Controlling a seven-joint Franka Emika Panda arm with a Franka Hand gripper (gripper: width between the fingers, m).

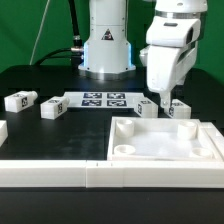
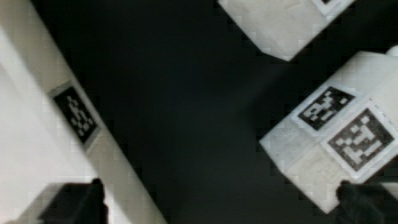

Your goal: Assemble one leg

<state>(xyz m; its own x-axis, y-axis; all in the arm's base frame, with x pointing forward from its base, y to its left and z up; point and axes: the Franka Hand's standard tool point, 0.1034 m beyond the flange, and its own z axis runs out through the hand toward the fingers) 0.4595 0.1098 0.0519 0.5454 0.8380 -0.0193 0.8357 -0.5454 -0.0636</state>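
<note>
Several small white legs with black-and-white tags lie on the black table. Two are at the exterior view's left. Two more lie just behind the large white square panel, one leg on each side of my gripper. The gripper hangs low over the table between them, open and empty. In the wrist view a tagged leg lies close to one dark fingertip, and the gripper has only bare table between its jaws.
The marker board lies in front of the robot base. A long white rail runs along the front edge. The panel's tagged side shows in the wrist view, next to the other fingertip.
</note>
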